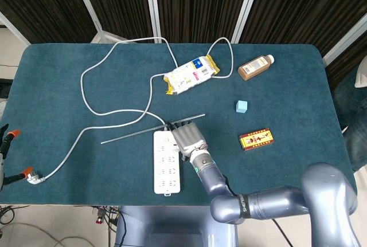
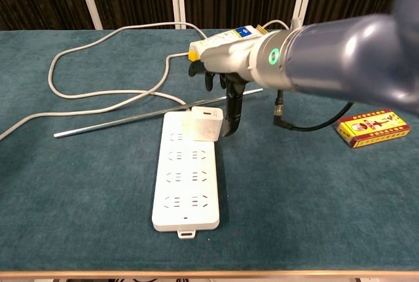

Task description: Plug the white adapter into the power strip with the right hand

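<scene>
Your right hand [image 2: 222, 82] hangs above the far end of the power strip [image 2: 186, 177], at about 1 o'clock from the strip's middle. Its fingers [image 2: 234, 108] point down, loosely apart, and they hold nothing. The white adapter [image 2: 204, 123] sits on the strip's far end, just beside one fingertip; I cannot tell if they touch.

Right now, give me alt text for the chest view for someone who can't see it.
A white adapter sits plugged into the far end of a white power strip on a teal table, with the robot's right hand just beside it, holding nothing. A metal rod and grey cable lie behind.
</scene>
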### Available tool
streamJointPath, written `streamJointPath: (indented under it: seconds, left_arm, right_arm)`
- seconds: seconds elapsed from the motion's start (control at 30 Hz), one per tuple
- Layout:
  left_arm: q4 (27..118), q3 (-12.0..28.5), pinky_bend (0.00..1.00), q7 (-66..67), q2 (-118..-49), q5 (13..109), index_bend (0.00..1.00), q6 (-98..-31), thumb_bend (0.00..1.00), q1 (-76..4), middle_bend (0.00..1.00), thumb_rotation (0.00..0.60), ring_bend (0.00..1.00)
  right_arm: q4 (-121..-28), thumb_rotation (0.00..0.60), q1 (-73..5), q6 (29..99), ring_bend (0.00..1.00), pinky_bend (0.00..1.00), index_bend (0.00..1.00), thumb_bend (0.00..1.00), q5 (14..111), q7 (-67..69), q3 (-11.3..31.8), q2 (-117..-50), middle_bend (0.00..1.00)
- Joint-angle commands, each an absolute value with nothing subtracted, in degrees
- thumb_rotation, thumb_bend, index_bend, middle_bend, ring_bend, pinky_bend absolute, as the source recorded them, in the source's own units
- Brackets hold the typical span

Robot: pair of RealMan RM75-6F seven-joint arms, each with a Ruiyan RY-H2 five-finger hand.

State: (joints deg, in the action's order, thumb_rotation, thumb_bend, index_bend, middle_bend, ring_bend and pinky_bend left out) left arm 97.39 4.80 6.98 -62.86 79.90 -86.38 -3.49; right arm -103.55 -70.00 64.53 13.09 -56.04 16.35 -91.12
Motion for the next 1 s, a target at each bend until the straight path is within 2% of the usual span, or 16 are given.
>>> streamJointPath:
  seconds: [0.03,0.27,0.33,0.4,0.43,0.6,0.8,1.0]
  left_arm:
    - [97.5,4.7,0.00,7.0,-62.9,80.0,0.18,-86.3,0.09,-3.5,0.00,0.600,0.00]
    - [97.6,4.6,0.00,7.1,-62.9,80.3,0.18,-86.5,0.09,-3.4,0.00,0.600,0.00]
    - [97.7,4.5,0.00,7.1,-62.8,80.4,0.18,-86.5,0.09,-3.4,0.00,0.600,0.00]
    - [97.7,4.5,0.00,7.1,-62.8,80.5,0.18,-86.6,0.09,-3.4,0.00,0.600,0.00]
    - [97.7,4.5,0.00,7.1,-62.8,80.5,0.18,-86.6,0.09,-3.4,0.00,0.600,0.00]
    - [97.7,4.4,0.00,7.1,-62.8,80.5,0.18,-86.5,0.09,-3.4,0.00,0.600,0.00]
    - [97.8,4.4,0.00,7.2,-62.8,80.5,0.18,-86.4,0.09,-3.4,0.00,0.600,0.00]
    - [97.8,4.4,0.00,7.3,-62.8,80.4,0.18,-86.5,0.09,-3.4,0.00,0.600,0.00]
  right_arm:
    - [-107.5,0.600,-68.4,64.7,0.22,0.25,0.00,0.13,13.3,-53.9,17.1,-87.2,0.20]
    - [-115.2,0.600,-66.1,63.3,0.21,0.24,0.03,0.13,12.3,-50.9,17.9,-77.7,0.20]
    - [-116.2,0.600,-65.3,62.7,0.24,0.32,0.05,0.13,12.4,-48.8,18.5,-75.7,0.20]
    - [-116.5,0.600,-64.1,63.4,0.30,0.45,0.07,0.13,13.8,-46.0,19.1,-74.9,0.21]
    - [-116.4,0.600,-63.4,64.0,0.31,0.46,0.08,0.13,15.1,-44.3,19.4,-74.9,0.21]
    - [-115.0,0.600,-61.0,65.9,0.34,0.38,0.26,0.13,18.8,-39.3,19.3,-75.2,0.26]
    - [-112.4,0.600,-60.6,67.0,0.36,0.37,0.51,0.13,18.9,-38.5,18.1,-76.0,0.29]
    - [-110.6,0.600,-60.9,66.7,0.39,0.37,0.67,0.13,17.9,-38.6,17.4,-76.7,0.33]
